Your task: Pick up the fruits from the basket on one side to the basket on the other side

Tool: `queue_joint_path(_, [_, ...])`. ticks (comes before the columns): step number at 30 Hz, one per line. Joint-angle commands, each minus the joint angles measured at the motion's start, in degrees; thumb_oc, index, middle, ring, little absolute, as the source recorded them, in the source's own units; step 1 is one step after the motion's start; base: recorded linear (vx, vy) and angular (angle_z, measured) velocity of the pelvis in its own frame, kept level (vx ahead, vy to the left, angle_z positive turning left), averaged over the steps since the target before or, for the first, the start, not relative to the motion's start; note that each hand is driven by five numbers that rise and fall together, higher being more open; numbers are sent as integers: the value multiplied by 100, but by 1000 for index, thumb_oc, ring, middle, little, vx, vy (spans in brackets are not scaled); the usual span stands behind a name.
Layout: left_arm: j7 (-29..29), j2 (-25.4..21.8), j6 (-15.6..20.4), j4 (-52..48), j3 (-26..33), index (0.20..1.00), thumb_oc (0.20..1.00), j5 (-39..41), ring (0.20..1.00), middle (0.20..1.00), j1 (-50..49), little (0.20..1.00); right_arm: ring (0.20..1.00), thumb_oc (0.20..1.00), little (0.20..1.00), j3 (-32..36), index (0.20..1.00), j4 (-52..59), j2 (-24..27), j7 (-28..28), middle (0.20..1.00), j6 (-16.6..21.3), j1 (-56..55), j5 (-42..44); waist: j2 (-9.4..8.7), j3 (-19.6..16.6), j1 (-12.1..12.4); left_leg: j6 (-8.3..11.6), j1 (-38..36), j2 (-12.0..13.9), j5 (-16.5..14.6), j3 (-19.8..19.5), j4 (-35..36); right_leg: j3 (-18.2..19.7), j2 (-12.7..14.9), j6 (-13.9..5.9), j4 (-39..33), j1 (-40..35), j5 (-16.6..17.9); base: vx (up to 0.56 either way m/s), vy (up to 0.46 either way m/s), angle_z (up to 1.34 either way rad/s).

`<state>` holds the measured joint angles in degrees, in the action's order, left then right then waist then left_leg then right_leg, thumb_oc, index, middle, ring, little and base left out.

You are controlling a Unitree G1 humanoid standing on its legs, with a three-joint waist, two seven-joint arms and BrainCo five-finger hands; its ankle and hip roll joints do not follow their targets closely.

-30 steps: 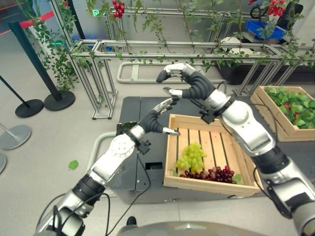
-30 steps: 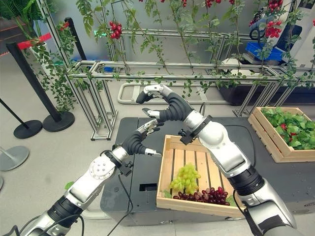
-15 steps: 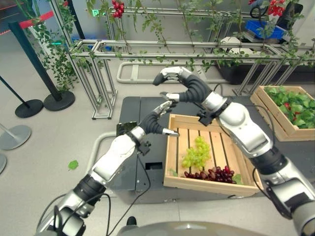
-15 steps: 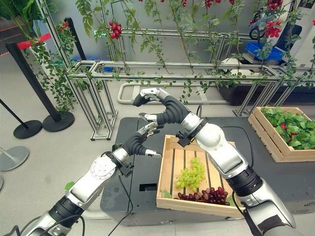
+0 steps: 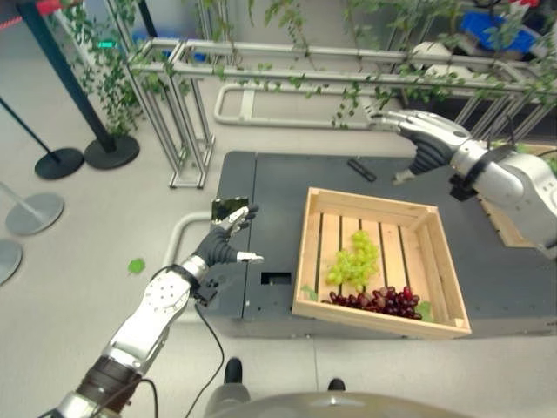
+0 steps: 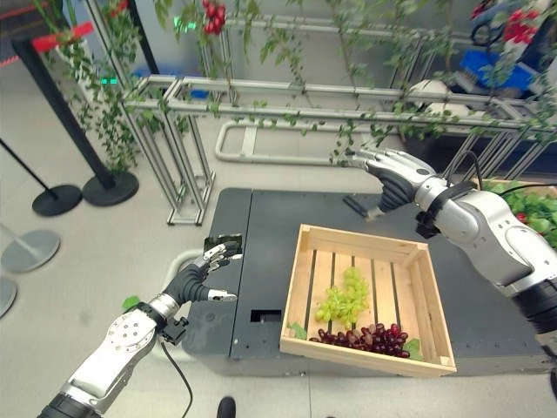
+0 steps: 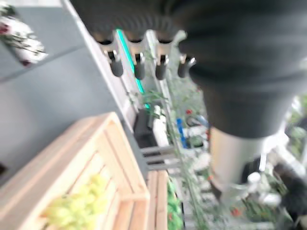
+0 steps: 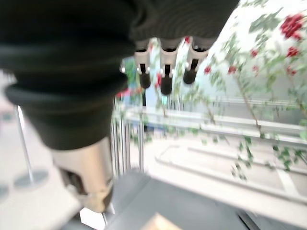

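Observation:
A wooden crate [image 5: 305,252] sits on the dark platform [image 5: 274,178], holding a bunch of green grapes [image 5: 355,259] in the middle and dark red grapes [image 5: 376,301] along its near side. My left hand [image 5: 218,246] hovers at the platform's left edge, left of the crate, fingers straight and empty; its fingers [image 7: 139,64] point toward the crate [image 7: 105,158]. My right hand [image 5: 416,132] is raised beyond the crate's far right corner, fingers relaxed, holding nothing. A second crate [image 6: 538,207] with green leaves and red fruit stands at the far right.
A flat black object [image 5: 362,169] lies on the platform behind the crate, and a small dark item [image 5: 229,207] sits at the platform's left edge. A metal frame with vines [image 5: 261,70] runs across the back. Post bases [image 5: 110,150] stand on the floor at left.
Both hands have drawn apart from above the crate's far left corner: the left one dropped down-left to the platform edge, the right swung back and right. The camera has also shifted.

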<state>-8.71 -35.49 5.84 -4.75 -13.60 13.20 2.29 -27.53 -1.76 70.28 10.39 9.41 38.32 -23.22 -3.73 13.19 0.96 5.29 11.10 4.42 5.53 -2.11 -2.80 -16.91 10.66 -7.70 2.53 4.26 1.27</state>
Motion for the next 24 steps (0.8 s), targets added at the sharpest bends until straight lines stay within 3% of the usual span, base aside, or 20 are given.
queue_joint_path(1, [313,-366,460,-431,360,1000,1000,162,1000,1000,470,1000,1000,1000,1000,-689,1000,92,266,31,1000,201,1109,-646,-231,410,242,-183,145,-236,-701,-311,-686,-191,254,-92,749,559,-141,-209,1,14])
queue_joint_path(7, [816,-332,587,-398,855,1000,1000,142,1000,1000,659,1000,1000,1000,1000,-1248,1000,-207,428,129,1000,198,1413,-790,-159,917,285,-150,772,-204,-592,-404,-972,-201,333,-34,1169,1244,-176,-106,-1,18])
queue_joint_path(14, [1282,-190,671,-290,1218,1000,1000,246,1000,1000,891,1000,1000,1000,1000,-1186,1000,-295,417,53,1000,147,1345,-967,-146,1186,318,-98,1190,-190,-579,-501,-1182,-232,377,23,1517,1689,-336,-56,-37,5])
queue_joint_path(24, [1846,-273,756,-45,1492,1000,1000,120,1000,1000,1330,1000,1000,1000,1000,-1815,1000,-684,412,-13,1000,180,1894,-1302,-61,1551,331,-86,1903,-283,-527,-614,-1504,-262,492,80,2077,2439,-466,-56,-15,5])
